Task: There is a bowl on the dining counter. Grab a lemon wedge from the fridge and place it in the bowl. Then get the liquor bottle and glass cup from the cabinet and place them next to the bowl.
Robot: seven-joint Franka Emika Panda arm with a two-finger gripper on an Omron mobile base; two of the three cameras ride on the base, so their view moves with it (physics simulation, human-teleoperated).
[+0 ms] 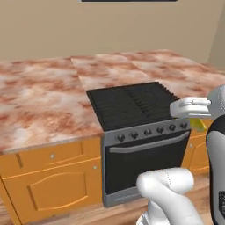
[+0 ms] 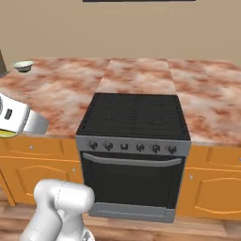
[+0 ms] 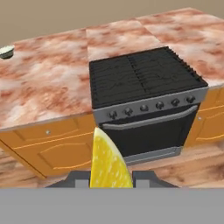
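My gripper (image 3: pixel 111 180) is shut on the lemon wedge (image 3: pixel 108 161), a yellow slice standing up between the two dark fingertips in the hand view. The same wedge shows as a yellow bit (image 1: pixel 199 125) under the white hand at the right edge of the left base view, and at the left edge of the right base view (image 2: pixel 5 134). The pale round bowl (image 2: pixel 22 66) sits far back on the left of the marbled dining counter (image 2: pixel 56 89), well away from the hand. In the hand view the bowl (image 3: pixel 6 52) is at the upper left edge.
A black stove with an oven door and a row of knobs (image 1: pixel 145 132) is set into the counter straight ahead. Orange cabinet fronts (image 1: pixel 52 176) flank it. A beige wall (image 2: pixel 122 28) stands behind the counter, and wooden floor lies below.
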